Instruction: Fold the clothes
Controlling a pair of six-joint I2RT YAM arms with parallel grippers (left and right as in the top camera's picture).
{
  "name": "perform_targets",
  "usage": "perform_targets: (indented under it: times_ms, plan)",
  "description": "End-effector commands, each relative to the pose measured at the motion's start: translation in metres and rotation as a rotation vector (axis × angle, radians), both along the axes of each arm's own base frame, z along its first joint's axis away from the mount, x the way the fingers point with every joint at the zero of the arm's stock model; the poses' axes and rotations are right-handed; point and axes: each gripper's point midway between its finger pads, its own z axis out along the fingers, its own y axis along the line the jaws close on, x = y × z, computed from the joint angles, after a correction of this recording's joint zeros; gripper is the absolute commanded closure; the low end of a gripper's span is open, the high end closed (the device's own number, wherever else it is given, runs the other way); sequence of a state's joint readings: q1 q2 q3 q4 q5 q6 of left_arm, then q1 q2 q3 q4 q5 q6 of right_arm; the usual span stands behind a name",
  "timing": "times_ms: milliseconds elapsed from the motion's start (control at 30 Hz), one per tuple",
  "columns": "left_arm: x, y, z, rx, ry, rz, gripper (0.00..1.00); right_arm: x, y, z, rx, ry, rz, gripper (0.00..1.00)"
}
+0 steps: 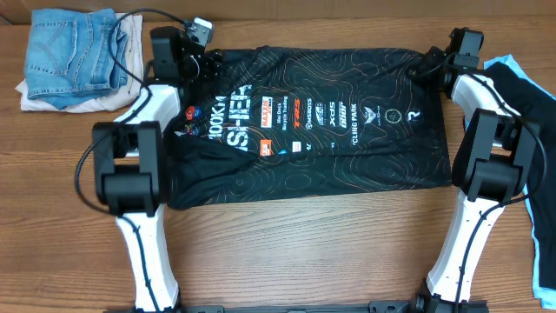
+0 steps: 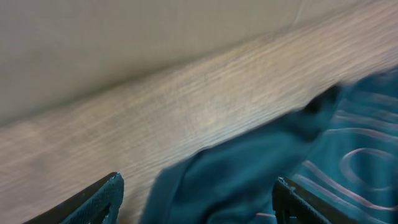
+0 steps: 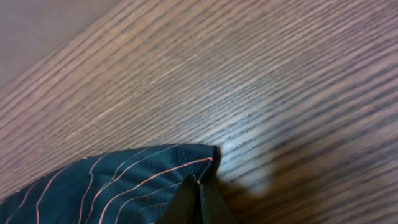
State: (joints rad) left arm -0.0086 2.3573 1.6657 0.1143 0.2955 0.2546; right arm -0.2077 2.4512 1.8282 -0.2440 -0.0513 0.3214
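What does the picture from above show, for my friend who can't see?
A black sports shirt with colourful logos lies spread on a wooden table, the left claw and right claw at its far corners. Folded jeans sit far left; a black-and-blue garment lies at the right edge.

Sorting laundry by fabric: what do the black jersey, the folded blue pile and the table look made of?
The black jersey: thin, smooth synthetic knit, probably polyester; printed logos, limp folds. The jeans: faded blue denim, seams and pocket visible. The table: wood or wood-look laminate, matt, straight grain; I cannot tell which.
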Motion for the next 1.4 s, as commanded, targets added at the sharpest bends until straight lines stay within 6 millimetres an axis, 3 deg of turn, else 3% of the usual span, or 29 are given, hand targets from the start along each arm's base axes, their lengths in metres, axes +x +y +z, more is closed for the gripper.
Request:
perform_targets:
  times_ms: [0, 133, 467, 1033, 1233, 1267, 1367]
  plan:
    - [0.026, 0.010, 0.004, -0.020, -0.010, 0.038, 0.21, 0.004, 0.000, 0.001, 0.000, -0.002, -0.006, 0.96]
    - [0.033, 0.017, -0.001, -0.019, 0.007, 0.048, 0.23, 0.003, 0.000, -0.001, -0.001, 0.006, -0.003, 0.96]
    - [0.027, 0.033, -0.019, -0.005, 0.062, 0.066, 0.26, 0.003, 0.002, -0.001, 0.000, 0.006, -0.001, 0.96]
    - [0.019, 0.032, -0.054, -0.010, 0.133, 0.061, 0.28, 0.001, 0.003, -0.003, 0.003, 0.018, 0.000, 0.96]
    - [0.020, 0.032, -0.056, -0.010, 0.127, 0.061, 0.60, 0.000, 0.003, -0.004, 0.005, 0.027, 0.000, 0.96]
    - [0.023, 0.032, -0.053, -0.011, 0.110, 0.061, 0.70, 0.000, 0.003, -0.004, 0.005, 0.027, 0.000, 0.96]
    - [0.026, 0.032, -0.049, -0.014, 0.098, 0.063, 0.83, 0.000, 0.003, -0.004, 0.005, 0.028, 0.000, 0.96]
